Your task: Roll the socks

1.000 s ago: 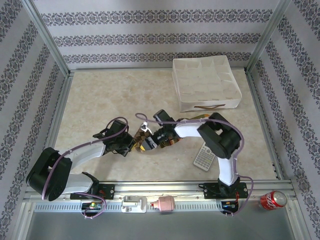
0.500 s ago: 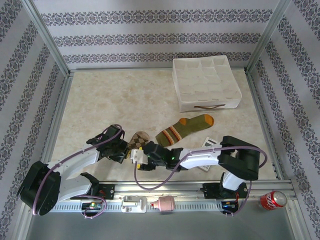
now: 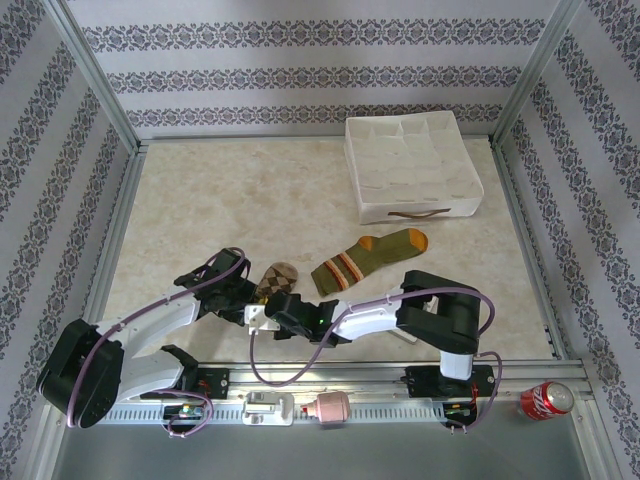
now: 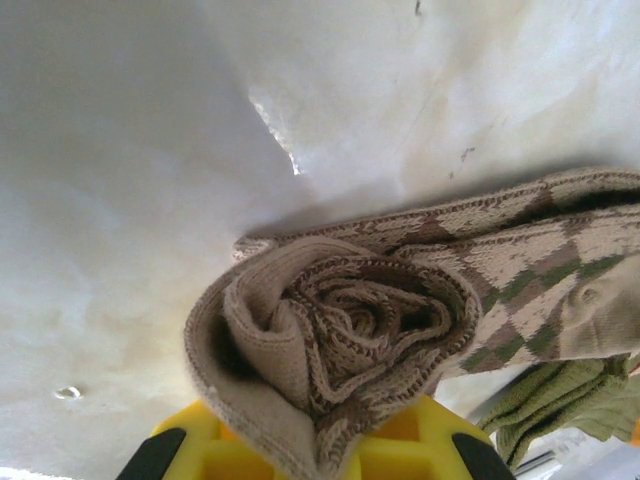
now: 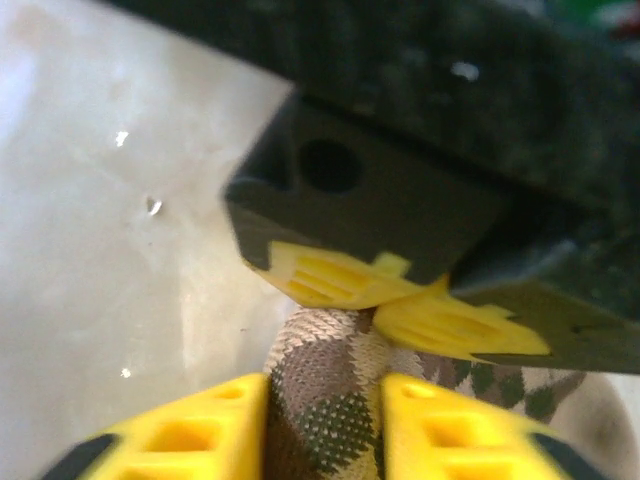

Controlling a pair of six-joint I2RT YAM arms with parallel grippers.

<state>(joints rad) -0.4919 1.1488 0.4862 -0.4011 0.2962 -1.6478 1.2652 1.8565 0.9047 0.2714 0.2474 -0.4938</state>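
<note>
The brown-and-tan argyle sock lies near the table's front, its near end wound into a tight roll. My left gripper is shut on that roll from the left. My right gripper comes in low from the right and is closing on the same roll, fabric filling the gap between its yellow fingers. The left gripper's yellow fingertips meet just beyond. From above, the left gripper and the right gripper sit close together. The olive sock with orange toe lies flat to the right, apart from the argyle sock.
A white divided fabric basket stands at the back right. A calculator lies partly under the right arm's forearm. A red soda can sits outside the frame at the front right. Metal rails edge the table.
The right arm swung off the socks to the near side, uncovering the olive sock. Its gripper opened, then began closing on the argyle roll. The left gripper kept its hold.
</note>
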